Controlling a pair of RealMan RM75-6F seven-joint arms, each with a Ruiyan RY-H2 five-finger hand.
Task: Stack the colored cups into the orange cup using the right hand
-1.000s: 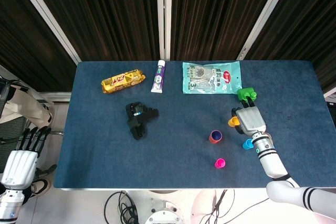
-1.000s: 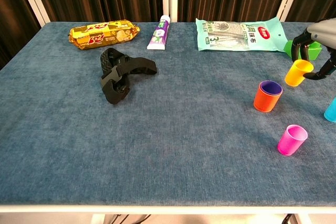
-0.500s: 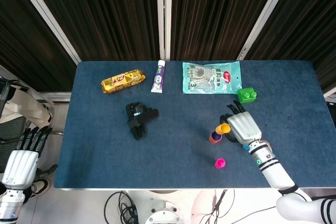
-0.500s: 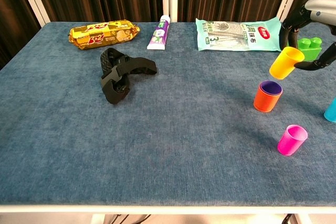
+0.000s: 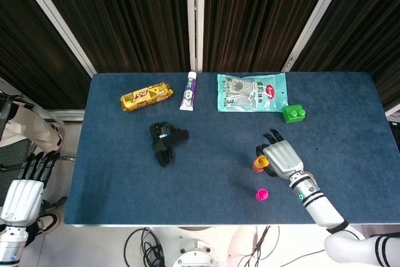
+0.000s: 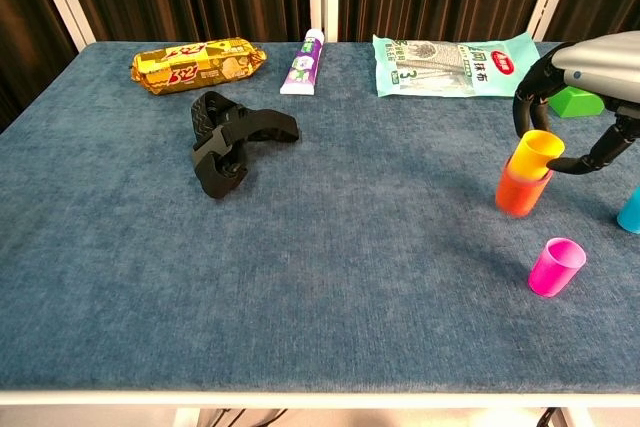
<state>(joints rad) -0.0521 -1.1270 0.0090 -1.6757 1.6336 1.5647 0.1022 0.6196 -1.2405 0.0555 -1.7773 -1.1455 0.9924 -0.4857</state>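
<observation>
My right hand (image 5: pixel 279 158) (image 6: pixel 590 97) holds a yellow cup (image 6: pixel 533 154) tilted, its base set into the mouth of the orange cup (image 6: pixel 518 192) (image 5: pixel 257 166). The purple cup seen earlier inside the orange one is hidden under the yellow cup. A pink cup (image 6: pixel 556 266) (image 5: pixel 262 194) stands upright nearer the front edge. At the right border of the chest view a blue cup (image 6: pixel 631 211) shows only in part; the hand covers it in the head view. My left hand (image 5: pixel 24 192) hangs off the table's left side, fingers apart, holding nothing.
A black clamp-like tool (image 6: pixel 225 143) lies left of centre. Along the far edge lie a yellow biscuit pack (image 6: pixel 197 64), a toothpaste tube (image 6: pixel 303 62) and a green bag of cleaning cloths. A green block (image 5: pixel 293 114) sits beyond my right hand.
My right hand carried the yellow cup left from beside the green block and lowered it into the orange cup. The left hand has stayed put.
</observation>
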